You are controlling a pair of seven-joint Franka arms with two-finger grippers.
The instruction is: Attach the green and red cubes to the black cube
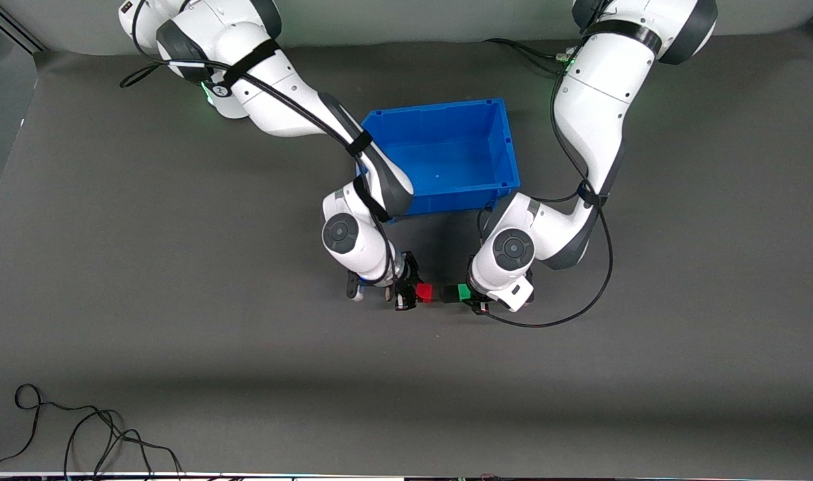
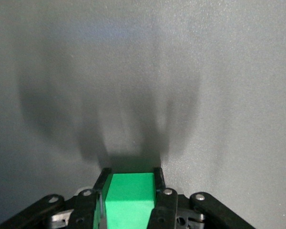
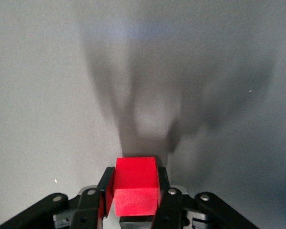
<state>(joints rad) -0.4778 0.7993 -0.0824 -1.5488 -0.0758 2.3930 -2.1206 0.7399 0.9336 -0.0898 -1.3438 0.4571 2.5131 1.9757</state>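
A: nearest the front camera is just the loose cable (image 1: 92,434) at the table edge, irrelevant. Working zone sits nearer the camera than the blue bin (image 1: 446,155)

B: arms first. Which is closer to the join?

A: both about equal. Right gripper (image 1: 406,292) clamped on the red cube (image 1: 424,292), left gripper (image 1: 476,297) clamped on the green cube (image 1: 464,291). Wrist views confirm: red cube (image 3: 136,186) squeezed between the right fingers (image 3: 106,188), green cube (image 2: 129,200) between the left fingers (image 2: 159,183)

B: black cube?

A: black cube (image 1: 450,294) looks pressed against the green one on the side facing red (dark on dark, contact is my read, not certain). Neither wrist view shows it

B: so the gap that matters?

A: red to black. Small open gap between them, all three cubes roughly in one line running between the two arms' ends of the table. Red face points straight at black

B: judgement: close along that line, right arm carries red toward the left arm's end, keep height matched or faces will miss
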